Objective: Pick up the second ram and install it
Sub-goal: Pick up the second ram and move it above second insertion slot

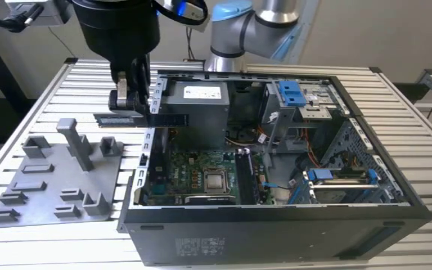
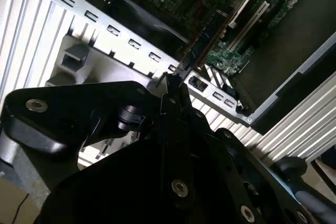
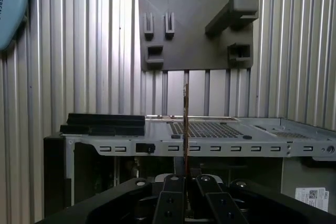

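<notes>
Exterior view: black two-finger gripper point(image 1: 130, 106) has its jaws pinched narrow on the second ram, a long thin dark memory stick with a pale label point(image 1: 163, 120). It's gripped by the upper edge near mid-length, presumably so the contact edge faces down for a slot. The stick hangs level, clear of the grey plastic fixture plate point(image 1: 43, 191), straddling the side wall of the open black computer case point(image 1: 276, 236). First wrist view shows it edge-on point(image 3: 186, 114), square in the grip. Green motherboard point(image 1: 193, 169) sits lower inside the case; not seated yet, I'd judge.
</notes>
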`<state>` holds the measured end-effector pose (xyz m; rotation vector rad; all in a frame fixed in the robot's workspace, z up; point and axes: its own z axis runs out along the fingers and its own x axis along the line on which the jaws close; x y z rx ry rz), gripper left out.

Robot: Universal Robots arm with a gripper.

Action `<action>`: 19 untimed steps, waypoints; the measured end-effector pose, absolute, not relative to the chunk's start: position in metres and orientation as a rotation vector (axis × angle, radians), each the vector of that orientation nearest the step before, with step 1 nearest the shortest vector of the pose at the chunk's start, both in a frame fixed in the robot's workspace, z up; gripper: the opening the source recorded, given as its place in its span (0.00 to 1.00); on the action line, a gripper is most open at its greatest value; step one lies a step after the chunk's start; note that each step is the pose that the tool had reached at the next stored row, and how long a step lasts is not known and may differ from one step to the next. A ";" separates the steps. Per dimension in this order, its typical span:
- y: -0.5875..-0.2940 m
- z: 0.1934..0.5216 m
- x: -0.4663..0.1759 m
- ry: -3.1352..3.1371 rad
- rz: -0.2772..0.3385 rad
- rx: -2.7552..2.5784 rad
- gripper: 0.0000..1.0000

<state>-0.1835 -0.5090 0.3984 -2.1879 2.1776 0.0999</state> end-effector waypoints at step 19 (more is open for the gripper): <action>-0.509 0.398 -0.128 2.178 0.100 -2.188 0.14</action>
